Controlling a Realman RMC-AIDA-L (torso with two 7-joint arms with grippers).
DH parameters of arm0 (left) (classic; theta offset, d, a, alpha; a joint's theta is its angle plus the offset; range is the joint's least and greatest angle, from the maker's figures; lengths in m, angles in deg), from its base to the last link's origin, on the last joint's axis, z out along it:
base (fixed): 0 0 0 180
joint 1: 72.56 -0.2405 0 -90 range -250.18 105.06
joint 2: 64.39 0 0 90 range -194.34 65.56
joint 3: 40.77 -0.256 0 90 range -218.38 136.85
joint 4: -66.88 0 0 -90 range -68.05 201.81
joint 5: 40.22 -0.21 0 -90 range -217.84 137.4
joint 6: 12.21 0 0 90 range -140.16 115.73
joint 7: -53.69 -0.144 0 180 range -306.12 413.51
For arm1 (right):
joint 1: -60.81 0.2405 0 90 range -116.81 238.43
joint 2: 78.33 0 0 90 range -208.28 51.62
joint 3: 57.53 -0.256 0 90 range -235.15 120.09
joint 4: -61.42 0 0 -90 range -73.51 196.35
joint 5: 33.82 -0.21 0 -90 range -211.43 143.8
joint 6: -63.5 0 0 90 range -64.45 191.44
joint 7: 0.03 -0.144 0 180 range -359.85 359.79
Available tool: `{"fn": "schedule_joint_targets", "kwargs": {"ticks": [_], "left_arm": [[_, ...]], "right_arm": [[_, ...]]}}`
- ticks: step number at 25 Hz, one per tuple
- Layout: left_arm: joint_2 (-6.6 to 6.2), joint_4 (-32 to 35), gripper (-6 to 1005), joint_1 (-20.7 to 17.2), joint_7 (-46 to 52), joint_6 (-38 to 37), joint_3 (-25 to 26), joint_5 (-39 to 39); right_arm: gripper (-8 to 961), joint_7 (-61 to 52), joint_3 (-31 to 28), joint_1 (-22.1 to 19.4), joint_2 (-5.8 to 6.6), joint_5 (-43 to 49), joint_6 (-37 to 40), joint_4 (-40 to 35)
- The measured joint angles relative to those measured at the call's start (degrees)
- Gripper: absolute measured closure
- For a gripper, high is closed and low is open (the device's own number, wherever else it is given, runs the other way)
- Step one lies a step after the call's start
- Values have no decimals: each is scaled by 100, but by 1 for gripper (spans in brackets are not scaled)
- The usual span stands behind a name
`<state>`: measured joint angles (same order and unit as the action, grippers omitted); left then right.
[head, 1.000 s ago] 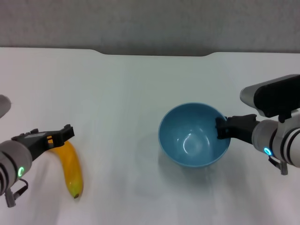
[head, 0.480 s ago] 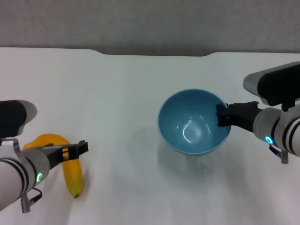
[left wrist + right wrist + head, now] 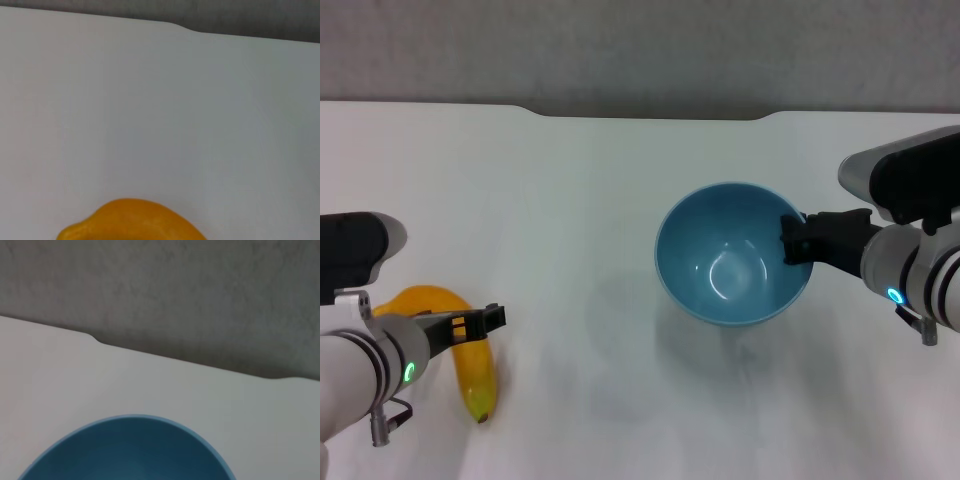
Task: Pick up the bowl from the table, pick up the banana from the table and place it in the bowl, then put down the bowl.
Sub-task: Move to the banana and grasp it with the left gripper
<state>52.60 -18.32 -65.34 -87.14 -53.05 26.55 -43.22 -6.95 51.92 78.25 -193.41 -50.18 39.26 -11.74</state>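
One bowl (image 3: pixel 730 255) clenched at its rim in right gripper (image 3: pixel 798 243) jaws, one banana (image 3: pixel 470 355) under left gripper (image 3: pixel 480 322), jaws open.

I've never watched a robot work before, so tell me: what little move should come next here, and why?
Probably the left gripper should close on the banana and raise it. The right gripper already grips the rim of the bowl, which looks raised off the table and is empty, while the banana lies on the table under the left gripper.
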Motion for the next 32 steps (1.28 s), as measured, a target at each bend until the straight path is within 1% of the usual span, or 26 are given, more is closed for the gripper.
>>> {"fn": "schedule_joint_targets", "kwargs": {"ticks": [10, 18, 23, 32], "left_arm": [[0, 419, 138, 233, 206, 344, 22, 21], [0, 633, 137, 306, 293, 578, -8, 41], [3, 929, 137, 453, 429, 605, 30, 41], [7, 1372, 136, 572, 587, 839, 167, -3]], "right_arm": [[909, -15, 48, -264, -11, 166, 34, -303], [909, -82, 252, -381, -12, 209, 56, -362], [909, -86, 402, -416, -15, 333, 117, -438], [909, -102, 500, -418, -14, 430, 121, -517]]}}
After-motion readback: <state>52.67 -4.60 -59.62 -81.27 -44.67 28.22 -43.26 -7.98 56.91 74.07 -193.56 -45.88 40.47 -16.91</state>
